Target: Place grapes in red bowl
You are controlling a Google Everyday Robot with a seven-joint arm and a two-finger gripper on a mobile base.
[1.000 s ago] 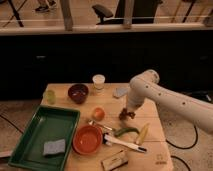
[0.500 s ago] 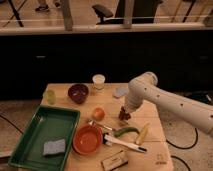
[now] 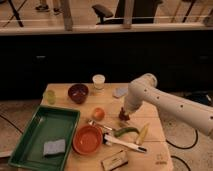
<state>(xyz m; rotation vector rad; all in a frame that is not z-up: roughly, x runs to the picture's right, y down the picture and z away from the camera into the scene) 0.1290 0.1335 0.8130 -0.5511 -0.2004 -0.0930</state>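
Note:
The grapes [image 3: 123,117], a small dark reddish bunch, lie on the wooden table [image 3: 150,107] right of the round orange fruit [image 3: 98,113]. My gripper [image 3: 123,112] points down from the white arm [image 3: 165,100] and sits right on top of the grapes, hiding part of them. The red bowl [image 3: 87,139] stands empty near the table's front, left and forward of the gripper.
A dark maroon bowl [image 3: 78,92], a white cup [image 3: 99,81] and a green cup [image 3: 49,96] stand at the back. A green tray [image 3: 35,135] holds a blue sponge [image 3: 54,147]. A green vegetable [image 3: 125,131], a yellow item [image 3: 142,133], a white-handled tool [image 3: 125,145] and a small box [image 3: 114,161] lie at the front.
The arm's elbow has sunk slightly and shifted a little left. The gripper stays at the grapes. Nothing else has moved.

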